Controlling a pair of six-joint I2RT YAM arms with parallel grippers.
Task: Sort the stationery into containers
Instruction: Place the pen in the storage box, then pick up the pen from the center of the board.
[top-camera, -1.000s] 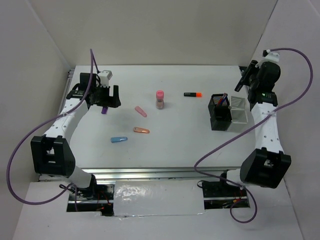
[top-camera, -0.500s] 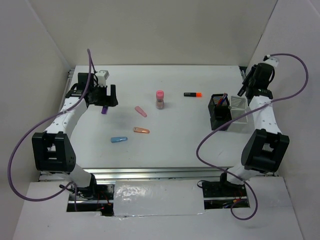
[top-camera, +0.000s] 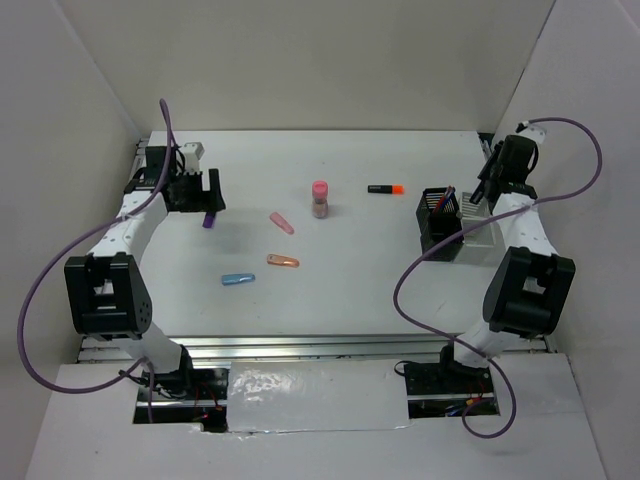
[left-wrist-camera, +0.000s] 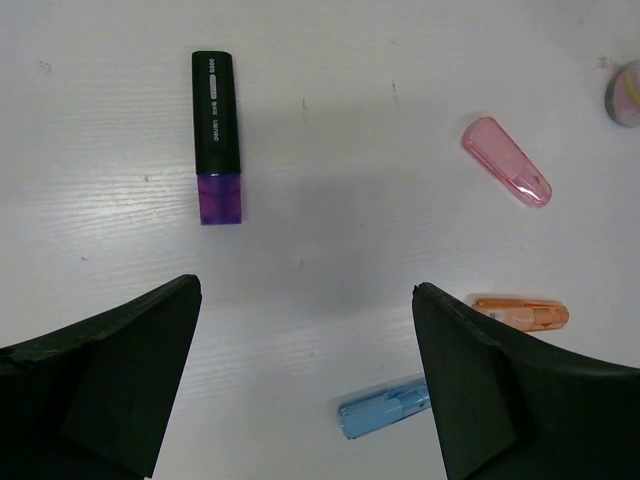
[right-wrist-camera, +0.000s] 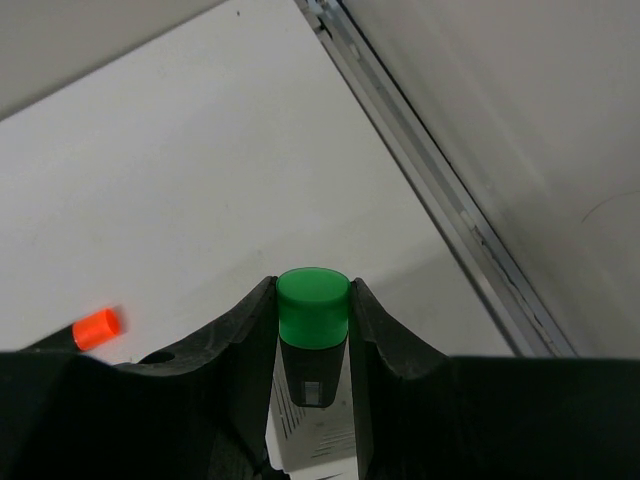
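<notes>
Highlighter (right-wrist-camera: 312, 312) (green cap, black barrel) sits pinched in the right end effector (right-wrist-camera: 312, 292) beside the mesh pen cup (top-camera: 438, 228); left end effector (left-wrist-camera: 305, 290) gapes wide, well left of it.

Left side of the table has a purple/black highlighter (left-wrist-camera: 216, 138) lying flat, cap on. Scattered mid-table, all apart from each other, are a clear pink cap piece (left-wrist-camera: 506, 175), an orange one (left-wrist-camera: 520, 313) and a blue one (left-wrist-camera: 385, 407), all lying on their sides. The pink-capped stubby cylinder (top-camera: 320, 198) stands upright further back, with an orange/black highlighter (top-camera: 385, 188) lying flat to its right. The black mesh pen cup (top-camera: 440, 240) holds red and blue pens (top-camera: 443, 200), and the white tray (top-camera: 477, 235) sits touching it. The green/black highlighter (right-wrist-camera: 312, 345) is pinched in the right gripper (right-wrist-camera: 312, 290), over the tray.
</notes>
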